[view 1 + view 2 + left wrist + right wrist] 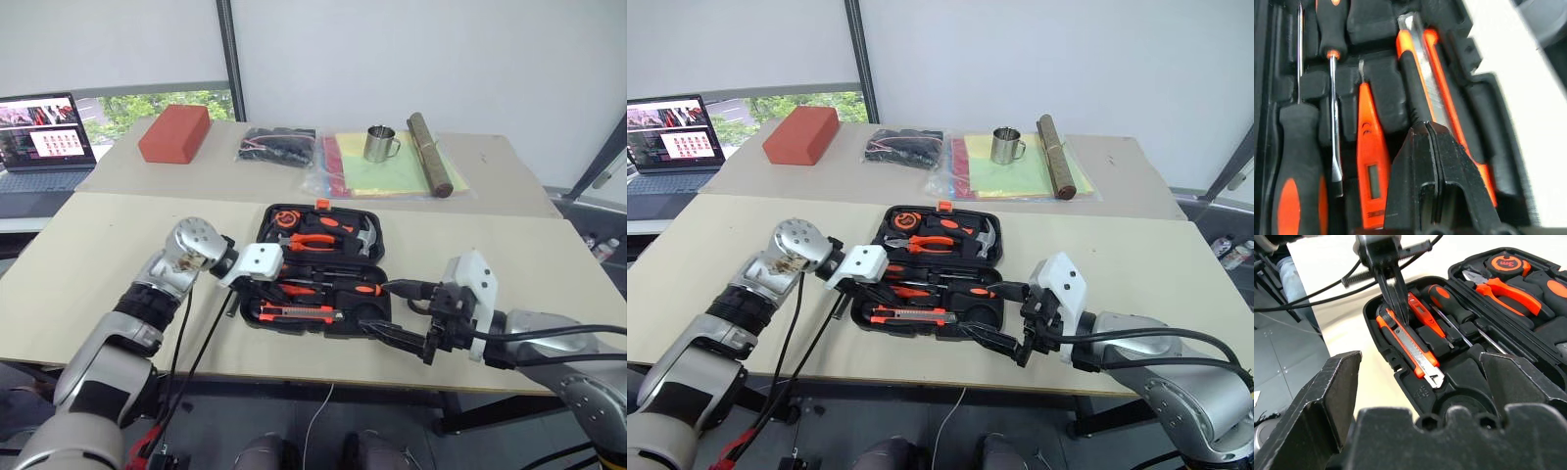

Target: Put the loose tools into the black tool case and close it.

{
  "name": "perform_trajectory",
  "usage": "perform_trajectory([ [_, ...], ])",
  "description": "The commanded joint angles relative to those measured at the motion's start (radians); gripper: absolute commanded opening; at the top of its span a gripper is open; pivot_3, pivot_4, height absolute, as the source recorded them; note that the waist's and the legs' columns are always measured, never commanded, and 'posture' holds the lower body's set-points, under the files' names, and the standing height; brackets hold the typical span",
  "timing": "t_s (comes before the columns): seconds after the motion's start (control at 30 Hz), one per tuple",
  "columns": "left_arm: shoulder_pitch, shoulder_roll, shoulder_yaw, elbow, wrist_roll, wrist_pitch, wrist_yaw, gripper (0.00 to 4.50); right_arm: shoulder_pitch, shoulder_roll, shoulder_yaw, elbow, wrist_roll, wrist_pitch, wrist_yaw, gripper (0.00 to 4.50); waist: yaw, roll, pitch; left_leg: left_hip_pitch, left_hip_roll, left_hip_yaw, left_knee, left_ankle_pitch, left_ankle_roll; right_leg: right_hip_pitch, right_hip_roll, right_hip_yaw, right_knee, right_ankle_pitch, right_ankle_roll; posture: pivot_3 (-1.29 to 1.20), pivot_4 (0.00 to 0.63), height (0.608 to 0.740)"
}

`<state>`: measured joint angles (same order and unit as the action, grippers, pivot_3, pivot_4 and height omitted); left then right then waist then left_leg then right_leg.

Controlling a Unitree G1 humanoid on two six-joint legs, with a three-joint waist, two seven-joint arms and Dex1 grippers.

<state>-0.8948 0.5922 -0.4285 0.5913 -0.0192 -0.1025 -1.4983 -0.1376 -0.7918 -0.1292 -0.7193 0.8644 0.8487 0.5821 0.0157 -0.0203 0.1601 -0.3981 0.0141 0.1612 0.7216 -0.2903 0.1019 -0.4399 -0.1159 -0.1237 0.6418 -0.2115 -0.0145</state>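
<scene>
Your left claw is pressed together, its tips on the utility knife lying in the open tool case at 6 o'clock on the bench. Right claw stands apart. The lid looks stiff and light; take its far edge.

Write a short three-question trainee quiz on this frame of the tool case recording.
1. True or false: the black tool case lies open.
2. Which gripper is shut: left gripper or right gripper?
3. Multiple choice: the utility knife lies a) on the table, b) in the case, c) in the right gripper.

Key: 1 true; 2 left, its fingers closed above the knife; 3 b.
</scene>
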Motion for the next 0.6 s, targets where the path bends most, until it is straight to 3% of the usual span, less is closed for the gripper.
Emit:
perform_trajectory([
  [0.03,0.015,-0.016,-0.01,0.03,0.038,0.007,-0.007,0.06,0.006,0.001,-0.023,-0.017,0.0,-0.014,-0.006,4.5,-0.002,0.0,0.0,0.0,0.0,0.0,0.0,-0.001,0.001,0.0,-0.001,0.0,0.0,-0.001,0.002,0.0,0.15,0.736],
  [0.13,0.036,-0.014,0.029,-0.039,-0.019,0.066,-0.049,0.06,0.019,-0.003,-0.033,-0.022,0.002,-0.014,-0.008,4.5,-0.002,0.001,0.0,0.0,0.0,0.0,0.0,-0.001,0.001,-0.001,-0.002,0.0,0.0,0.002,-0.003,0.0,0.15,0.736],
  [0.2,0.045,-0.009,0.085,-0.124,-0.111,0.185,-0.085,0.06,0.039,-0.012,-0.058,-0.026,0.007,-0.011,-0.009,4.5,-0.004,0.001,0.0,-0.001,0.0,0.0,0.0,-0.001,0.001,-0.001,-0.001,0.0,0.0,0.002,-0.003,0.0,0.15,0.736],
  [0.23,0.045,0.0,0.128,-0.182,-0.179,0.274,-0.101,0.28,0.067,-0.025,-0.089,-0.027,0.011,-0.006,-0.003,4.5,-0.004,0.0,0.0,-0.002,0.0,0.0,0.0,-0.001,0.001,-0.001,-0.001,0.0,0.0,0.002,-0.003,0.0,0.15,0.736],
  [0.33,0.059,0.041,0.227,-0.317,-0.304,0.429,-0.1,1.11,0.189,-0.074,-0.201,-0.028,-0.008,-0.002,0.029,4.5,0.0,0.0,0.0,-0.008,0.0,0.0,0.001,-0.001,0.002,-0.007,0.003,-0.001,0.0,0.001,-0.002,0.0,0.15,0.736],
  [0.4,0.083,0.072,0.282,-0.402,-0.366,0.514,-0.081,1.9,0.317,-0.088,-0.312,-0.026,-0.024,-0.012,0.067,4.5,0.0,0.0,0.0,-0.01,-0.001,-0.001,0.002,-0.001,0.002,-0.007,0.003,-0.001,0.0,0.001,-0.001,0.0,0.15,0.736],
  [0.6,0.149,0.112,0.344,-0.56,-0.475,0.646,-0.054,4.23,0.622,-0.041,-0.594,0.047,-0.11,-0.089,0.19,4.5,-0.002,0.001,0.0,0.001,-0.001,-0.001,-0.001,-0.001,0.002,0.005,0.003,0.001,-0.002,-0.006,0.011,0.0,0.15,0.736],
])
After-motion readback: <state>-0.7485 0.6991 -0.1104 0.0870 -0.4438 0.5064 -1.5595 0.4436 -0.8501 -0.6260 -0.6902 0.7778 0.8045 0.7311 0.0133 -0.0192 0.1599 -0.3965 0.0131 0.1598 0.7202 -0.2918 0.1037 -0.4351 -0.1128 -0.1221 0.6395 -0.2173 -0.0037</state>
